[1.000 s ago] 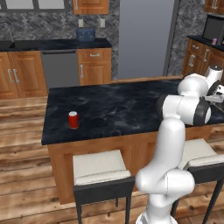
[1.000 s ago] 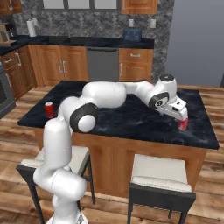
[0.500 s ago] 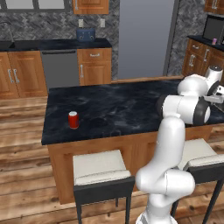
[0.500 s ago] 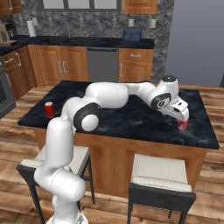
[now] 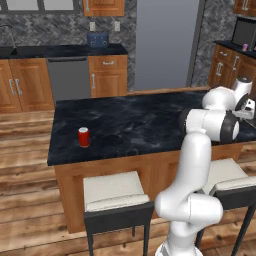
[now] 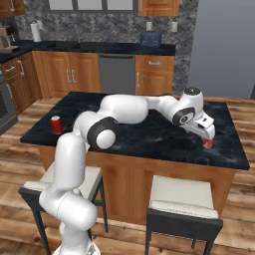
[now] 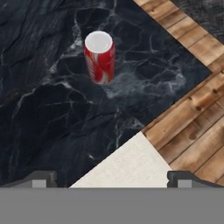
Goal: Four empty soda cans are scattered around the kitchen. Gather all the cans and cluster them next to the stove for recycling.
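Gripper [image 6: 207, 138] spread wide above the island counter's [image 6: 149, 137] right end, holding nothing. Red-and-white soda can [image 7: 99, 57] upright in upper centre of hand view, apart from fingertips [image 7: 41, 178]. Second red can [image 5: 83, 137] left of frame, near the counter's left edge.

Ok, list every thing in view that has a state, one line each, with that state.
gripper: open, empty, above the island.
red-and-white can: upright on the island near its corner, not gripped.
red can: upright near the island's far end, untouched.
dishwasher: door closed.
stool: pushed up against the island.
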You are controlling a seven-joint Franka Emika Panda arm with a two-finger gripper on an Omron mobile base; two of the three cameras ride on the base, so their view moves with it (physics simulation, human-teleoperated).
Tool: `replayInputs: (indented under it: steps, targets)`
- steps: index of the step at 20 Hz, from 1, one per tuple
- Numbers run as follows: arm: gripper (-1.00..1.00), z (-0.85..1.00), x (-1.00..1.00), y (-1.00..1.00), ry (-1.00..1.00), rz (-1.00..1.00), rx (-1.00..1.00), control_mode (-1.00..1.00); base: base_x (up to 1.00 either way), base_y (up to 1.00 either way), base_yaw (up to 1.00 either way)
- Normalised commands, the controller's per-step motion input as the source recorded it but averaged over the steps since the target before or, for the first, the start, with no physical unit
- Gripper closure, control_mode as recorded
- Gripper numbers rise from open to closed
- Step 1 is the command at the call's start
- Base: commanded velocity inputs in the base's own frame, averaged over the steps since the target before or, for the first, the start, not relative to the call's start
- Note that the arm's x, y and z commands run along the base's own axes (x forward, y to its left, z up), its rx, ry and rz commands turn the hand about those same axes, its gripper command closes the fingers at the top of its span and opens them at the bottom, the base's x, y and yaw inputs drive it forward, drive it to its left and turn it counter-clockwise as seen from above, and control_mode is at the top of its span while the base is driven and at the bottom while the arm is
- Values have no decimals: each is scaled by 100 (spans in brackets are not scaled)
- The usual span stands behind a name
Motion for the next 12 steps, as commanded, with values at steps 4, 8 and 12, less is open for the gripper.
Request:
replayInputs:
  steps: [4, 8, 12]
  targets:
    - [-100, -9, 13, -6, 0, -3, 0, -100, 0, 0, 0]
    - [-100, -9, 11, -10, 0, -2, 0, -100, 0, 0, 0]
    - [-100, -7, 4, -16, 0, -1, 1, -100, 0, 0, 0]
